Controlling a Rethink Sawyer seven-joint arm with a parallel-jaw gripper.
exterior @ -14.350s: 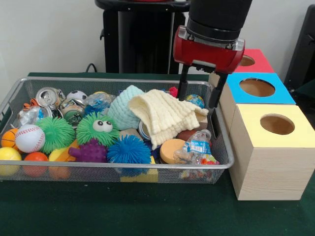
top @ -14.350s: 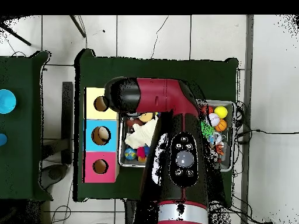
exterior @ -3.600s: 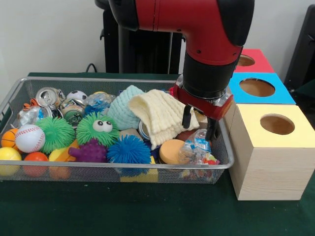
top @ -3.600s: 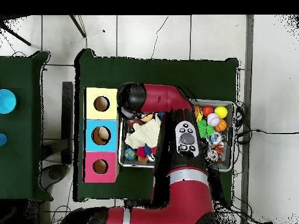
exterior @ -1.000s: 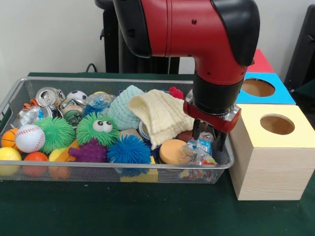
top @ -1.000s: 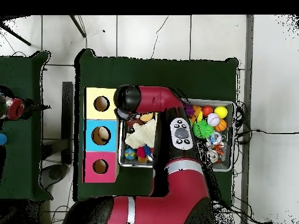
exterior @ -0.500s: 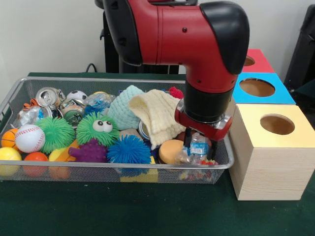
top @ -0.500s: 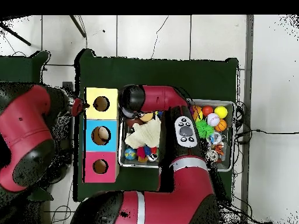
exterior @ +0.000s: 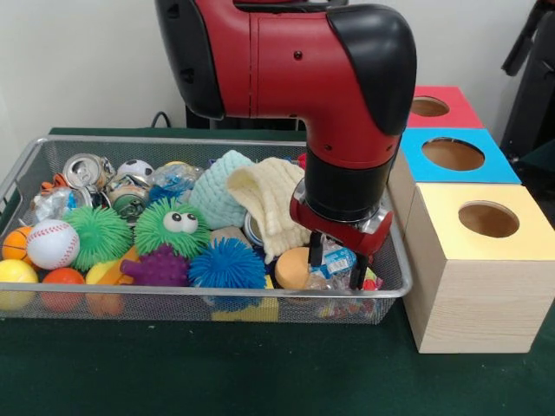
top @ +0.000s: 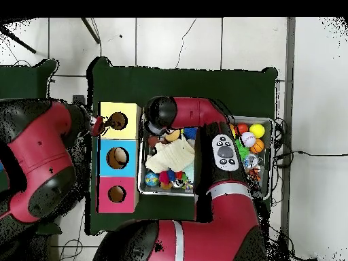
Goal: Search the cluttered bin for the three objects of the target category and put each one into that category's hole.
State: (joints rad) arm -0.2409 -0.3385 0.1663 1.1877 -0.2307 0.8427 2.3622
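Tool [exterior: 336, 261] astride crushed bottle [exterior: 334, 263] in bin [exterior: 52, 156].

Bin [exterior: 26, 165] was shiny wire mesh, boxes [exterior: 473, 295] looked like pale matt wood, the cream cloth [exterior: 273, 195] was nubby knit, and the bottle [exterior: 334, 260] was crinkly clear plastic. Arm [exterior: 286, 52] glossy red.

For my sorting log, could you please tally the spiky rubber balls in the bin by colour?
Green: 2 (plain green spiky ball, green spiky ball with eyes)
Purple: 1 (purple spiky ball)
Blue: 1 (blue spiky ball)
Total: 4
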